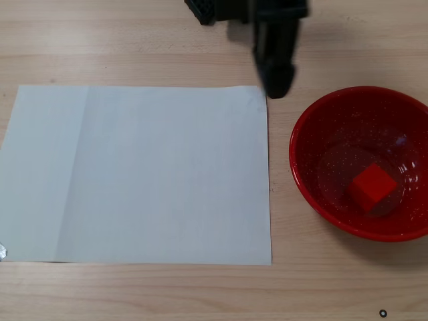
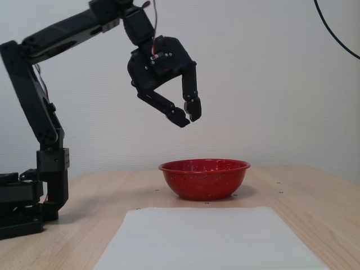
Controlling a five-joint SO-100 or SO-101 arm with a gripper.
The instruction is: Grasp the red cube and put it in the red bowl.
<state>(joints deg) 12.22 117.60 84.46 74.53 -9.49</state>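
The red cube (image 1: pixel 372 186) lies inside the red bowl (image 1: pixel 302 131), just below its centre in the view from above. In the side view the red bowl (image 2: pixel 203 183) stands on the table and its wall hides the cube. My black gripper (image 2: pixel 188 115) hangs high in the air, above and left of the bowl's rim, its fingertips together with nothing between them. From above, the gripper (image 1: pixel 277 89) points down over the wood between the paper's top right corner and the bowl.
A large white sheet of paper (image 1: pixel 134 174) covers the table left of the bowl and lies in front of it in the side view (image 2: pixel 208 236). The arm's base (image 2: pixel 22 208) stands at the far left. A small black ring mark (image 1: pixel 382 313) sits near the front edge.
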